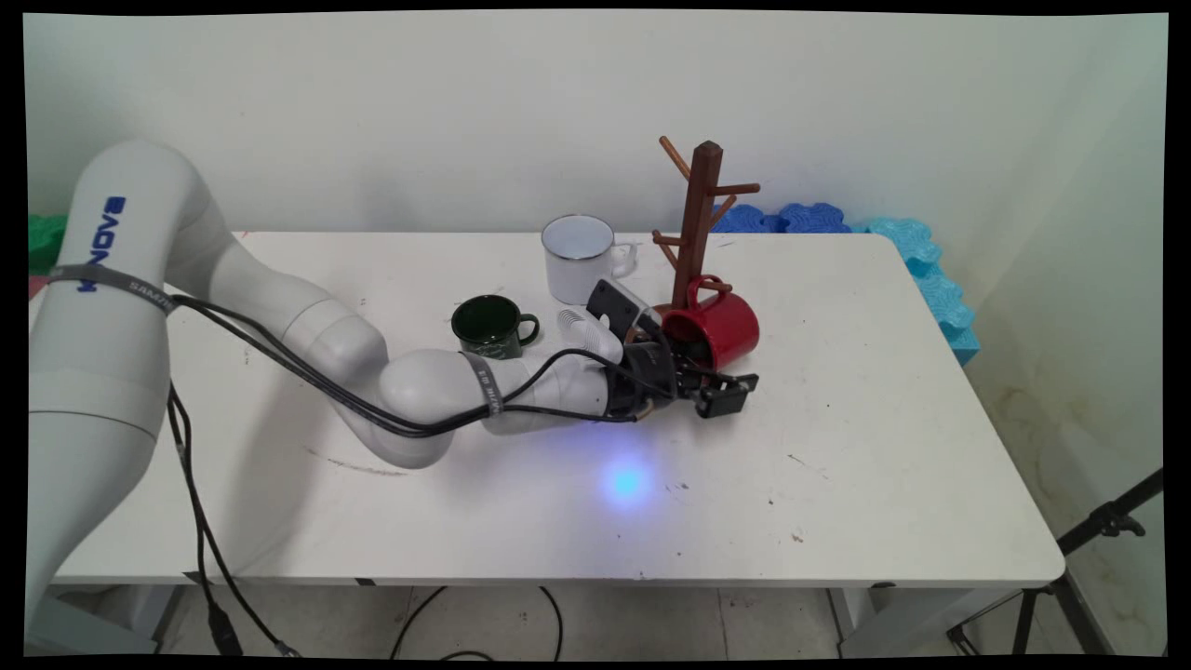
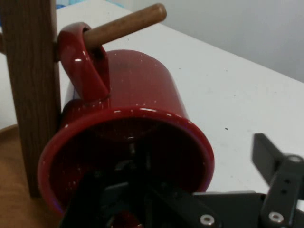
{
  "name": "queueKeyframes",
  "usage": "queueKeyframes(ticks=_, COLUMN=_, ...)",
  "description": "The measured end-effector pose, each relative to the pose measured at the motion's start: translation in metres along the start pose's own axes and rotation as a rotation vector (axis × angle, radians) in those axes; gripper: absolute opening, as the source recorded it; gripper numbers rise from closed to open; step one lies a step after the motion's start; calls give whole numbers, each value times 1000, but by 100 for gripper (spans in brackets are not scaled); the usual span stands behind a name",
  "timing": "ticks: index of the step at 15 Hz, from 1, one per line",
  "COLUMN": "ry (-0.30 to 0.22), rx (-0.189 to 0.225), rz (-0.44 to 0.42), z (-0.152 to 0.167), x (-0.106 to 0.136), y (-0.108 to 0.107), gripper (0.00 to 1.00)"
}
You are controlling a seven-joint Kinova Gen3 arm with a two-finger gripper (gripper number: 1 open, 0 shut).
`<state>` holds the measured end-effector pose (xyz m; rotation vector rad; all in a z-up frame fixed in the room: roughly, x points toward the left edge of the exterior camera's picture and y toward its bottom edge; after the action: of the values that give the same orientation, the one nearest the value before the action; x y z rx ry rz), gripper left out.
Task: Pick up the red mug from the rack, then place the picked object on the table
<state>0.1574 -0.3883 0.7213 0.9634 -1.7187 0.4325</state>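
The red mug (image 2: 137, 118) is hung by its handle on a lower peg of the wooden mug tree (image 1: 700, 219), directly in front of the gripper (image 1: 712, 377). The gripper is spread open, one finger (image 2: 266, 152) seen outside the rim, the other finger hidden inside the mug's mouth.

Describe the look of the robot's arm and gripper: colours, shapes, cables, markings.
The arm is made of glossy white, rounded, tube-like links; the large link at left bears blue KINOVA lettering. Black cables run along it, held by grey lettered straps. The gripper is black, with a jointed metal linkage, visible screws and two flat fingers.
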Motion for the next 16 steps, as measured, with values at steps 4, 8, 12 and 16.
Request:
queueKeyframes(ticks=4, ry=2, rx=-1, rz=11, z=4, x=-1, y=1, gripper=0)
queueKeyframes(ticks=8, ry=-1, rx=-5, rz=23, z=3, x=-2, y=2, gripper=0)
queueKeyframes(ticks=12, ry=-4, rx=-3, rz=30, z=1, x=-1, y=1, gripper=0)
queueKeyframes(ticks=16, ry=-2, rx=-15, rz=36, z=-3, x=6, y=5, gripper=0)
